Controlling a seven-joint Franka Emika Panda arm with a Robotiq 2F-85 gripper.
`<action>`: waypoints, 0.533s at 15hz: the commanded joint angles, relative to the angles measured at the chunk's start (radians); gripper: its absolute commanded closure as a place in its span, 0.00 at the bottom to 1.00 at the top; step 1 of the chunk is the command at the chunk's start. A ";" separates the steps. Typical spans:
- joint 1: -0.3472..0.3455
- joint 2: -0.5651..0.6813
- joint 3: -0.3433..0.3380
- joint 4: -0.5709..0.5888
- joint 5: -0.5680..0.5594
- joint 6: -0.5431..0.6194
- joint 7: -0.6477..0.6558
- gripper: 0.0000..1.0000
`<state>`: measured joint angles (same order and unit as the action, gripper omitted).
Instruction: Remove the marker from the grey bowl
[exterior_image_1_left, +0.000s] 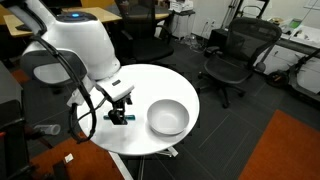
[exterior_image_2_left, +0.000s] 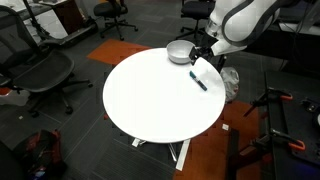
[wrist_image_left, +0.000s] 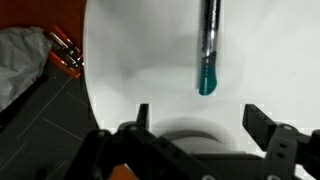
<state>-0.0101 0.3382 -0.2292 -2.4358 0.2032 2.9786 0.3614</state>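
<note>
The marker (wrist_image_left: 208, 50) lies flat on the white round table (exterior_image_2_left: 150, 95), outside the grey bowl (exterior_image_1_left: 167, 118). It shows as a thin dark stick with a teal end in both exterior views (exterior_image_2_left: 198, 80) (exterior_image_1_left: 121, 117). The grey bowl (exterior_image_2_left: 179, 52) stands upright near the table's edge and looks empty. My gripper (wrist_image_left: 200, 125) is open and empty, just above the table, with the marker's teal end a little beyond its fingertips. In an exterior view the gripper (exterior_image_1_left: 122, 103) hangs over the marker, beside the bowl.
Black office chairs (exterior_image_1_left: 232, 55) (exterior_image_2_left: 40, 72) stand around the table. The table's edge (wrist_image_left: 88, 80) is close on one side in the wrist view, with a grey bundle and an orange object (wrist_image_left: 62, 55) on the floor below. Desks line the back.
</note>
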 joint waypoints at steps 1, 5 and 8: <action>0.076 -0.162 -0.063 -0.100 -0.068 0.012 0.045 0.00; 0.161 -0.330 -0.155 -0.173 -0.209 -0.041 0.125 0.00; 0.158 -0.475 -0.170 -0.223 -0.382 -0.102 0.224 0.00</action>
<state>0.1361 0.0412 -0.3748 -2.5756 -0.0508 2.9512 0.5044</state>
